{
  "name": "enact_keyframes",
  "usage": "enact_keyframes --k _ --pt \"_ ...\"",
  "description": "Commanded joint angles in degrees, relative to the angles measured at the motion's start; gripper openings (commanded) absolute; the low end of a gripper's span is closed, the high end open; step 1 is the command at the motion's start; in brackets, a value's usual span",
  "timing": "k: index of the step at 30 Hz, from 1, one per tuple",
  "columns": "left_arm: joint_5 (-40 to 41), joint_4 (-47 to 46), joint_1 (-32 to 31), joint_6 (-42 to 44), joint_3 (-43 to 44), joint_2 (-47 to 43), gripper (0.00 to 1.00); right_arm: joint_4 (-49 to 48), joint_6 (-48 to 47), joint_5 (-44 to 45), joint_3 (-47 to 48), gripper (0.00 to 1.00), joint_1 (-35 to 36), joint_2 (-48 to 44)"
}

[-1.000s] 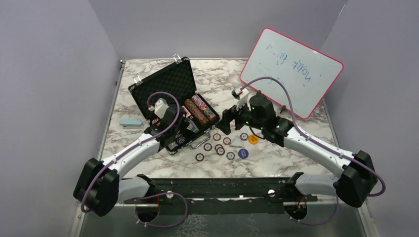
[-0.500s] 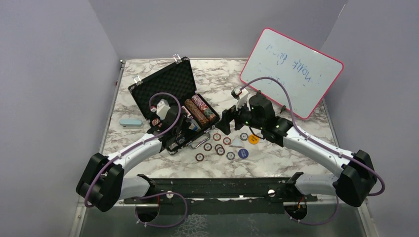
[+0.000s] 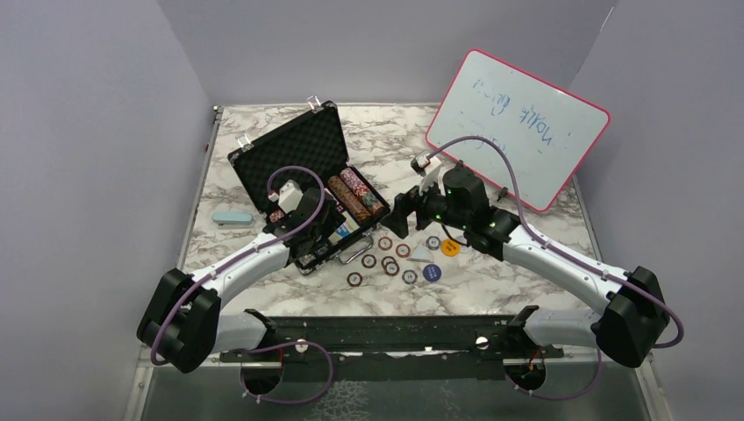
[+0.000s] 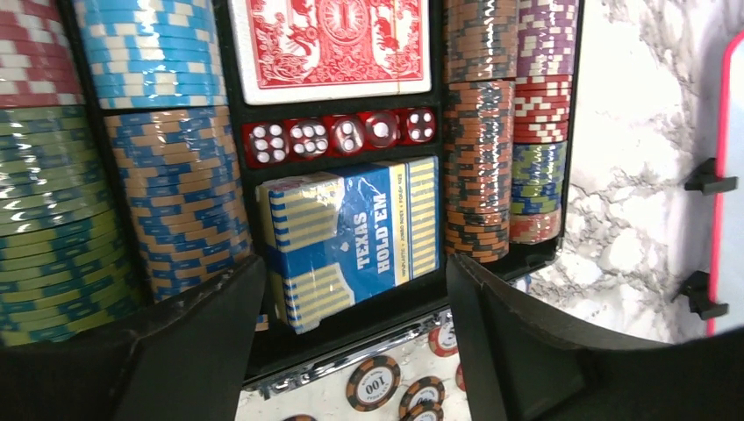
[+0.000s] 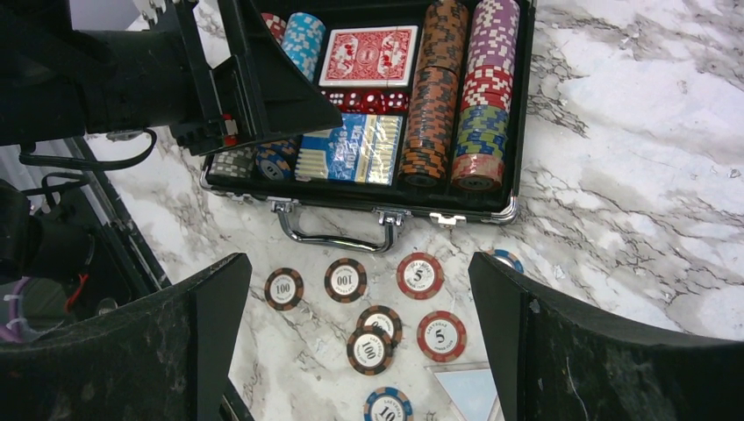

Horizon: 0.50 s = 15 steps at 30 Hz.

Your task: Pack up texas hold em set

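The black briefcase lies open, its base holding rows of striped chips, a red deck, red dice and a blue deck. My left gripper hovers over the case's near edge, open, the blue deck lying in its slot beyond the jaws. Loose chips lie on the marble in front of the silver handle. My right gripper hangs open above those chips, holding nothing.
A pink-framed whiteboard leans at the back right. A light-blue oblong object lies left of the case. Round buttons, one orange and one blue, and a clear plastic piece sit near the loose chips.
My left gripper's jaws have spread wide over the case, and that arm has come down slightly. The right arm has not moved.
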State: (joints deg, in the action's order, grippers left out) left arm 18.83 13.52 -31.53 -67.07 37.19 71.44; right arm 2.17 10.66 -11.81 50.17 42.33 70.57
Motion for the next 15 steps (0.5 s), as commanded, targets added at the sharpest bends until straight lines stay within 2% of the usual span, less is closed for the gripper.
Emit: enact_keyframes --k 1,5,11,15 --pt "4.28 7.19 -0.11 0.81 2.99 0.74 0.80 -2.79 0.64 -1.46 -0.59 0.97 0.30 -0.88" --pt "5.21 9.02 -0.11 1.35 3.93 0.91 0.79 -2.44 0.56 -1.30 -0.71 0.97 0.28 -0.89" --pt "5.47 8.34 -0.03 3.45 4.69 0.75 0.59 -2.32 0.70 0.11 -1.19 0.97 0.30 -0.97" --pt "4.85 5.36 0.06 9.54 6.00 -0.65 0.56 0.27 3.82 6.39 -0.14 0.95 0.30 0.51"
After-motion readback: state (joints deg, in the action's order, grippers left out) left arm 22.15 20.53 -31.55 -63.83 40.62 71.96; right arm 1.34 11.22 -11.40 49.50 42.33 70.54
